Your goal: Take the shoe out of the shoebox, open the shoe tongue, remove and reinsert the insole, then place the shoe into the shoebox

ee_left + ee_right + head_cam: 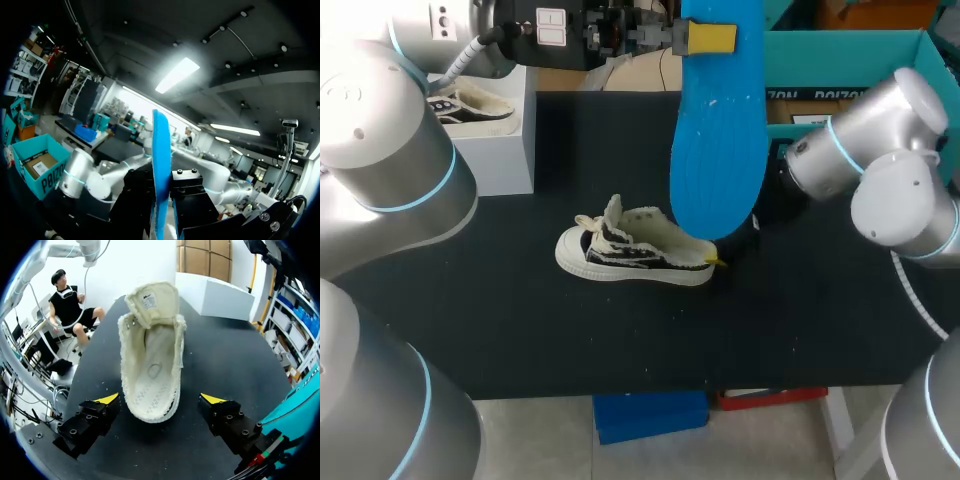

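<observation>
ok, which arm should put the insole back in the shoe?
Left. The left hand is shut on the blue insole, held upright near the shoe. The right hand is open, fingers either side of the heel, not touching; probably better for steadying.

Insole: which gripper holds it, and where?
Left gripper, shut on the blue insole near its upper end; right gripper open, holding nothing.

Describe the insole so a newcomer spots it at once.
On the black tabletop, find the cream-and-black sneaker at its middle. Over its heel end stands the bright blue flat insole, clamped at one end by the left gripper. It is the only thin, sole-shaped sheet, and the only thing clamped in a gripper.
</observation>
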Robot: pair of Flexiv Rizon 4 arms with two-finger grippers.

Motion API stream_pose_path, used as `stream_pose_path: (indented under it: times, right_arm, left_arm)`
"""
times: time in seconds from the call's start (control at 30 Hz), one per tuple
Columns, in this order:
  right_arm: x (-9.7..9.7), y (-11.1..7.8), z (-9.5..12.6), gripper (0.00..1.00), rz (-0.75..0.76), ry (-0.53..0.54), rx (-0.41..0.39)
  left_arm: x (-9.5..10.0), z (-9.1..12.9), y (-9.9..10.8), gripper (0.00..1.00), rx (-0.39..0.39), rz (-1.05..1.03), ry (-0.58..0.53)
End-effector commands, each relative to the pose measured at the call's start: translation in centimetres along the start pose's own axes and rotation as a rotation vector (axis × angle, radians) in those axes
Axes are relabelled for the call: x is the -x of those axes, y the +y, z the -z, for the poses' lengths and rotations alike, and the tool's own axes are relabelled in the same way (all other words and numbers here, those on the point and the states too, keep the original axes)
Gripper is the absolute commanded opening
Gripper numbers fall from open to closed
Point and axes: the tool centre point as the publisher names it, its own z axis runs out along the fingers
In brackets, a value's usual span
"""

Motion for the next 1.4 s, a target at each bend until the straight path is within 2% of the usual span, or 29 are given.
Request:
stream_pose_path:
  times: [0.03,0.17,0.33,0.73,0.93,1.13,1.4]
  right_arm:
    - [0.7,1.6,1.3,1.0,0.008,0.065,-0.456]
    - [1.2,2.5,0.5,1.0,0.024,0.086,-0.577]
    - [1.8,3.7,-0.8,1.0,0.047,0.085,-0.683]
    - [2.8,6.5,-3.3,1.0,0.097,0.058,-0.825]
    - [3.2,7.1,-4.5,1.0,0.093,0.056,-0.829]
    - [3.1,6.9,-5.7,1.0,0.077,0.049,-0.82]
    - [2.9,6.6,-7.2,1.0,0.04,0.009,-0.755]
  left_arm:
    - [-0.1,0.0,0.1,0.0,0.001,0.001,-0.004]
    - [-0.1,0.0,0.1,0.0,0.001,0.001,-0.004]
    - [-0.1,0.0,0.1,0.0,0.001,0.001,-0.004]
    - [-0.1,0.0,0.1,0.0,0.001,0.001,-0.004]
    - [-0.1,0.0,0.1,0.0,0.001,0.001,-0.004]
    - [-0.1,0.0,0.1,0.0,0.001,0.001,-0.004]
    - [-0.1,0.0,0.1,0.0,0.001,0.001,-0.004]
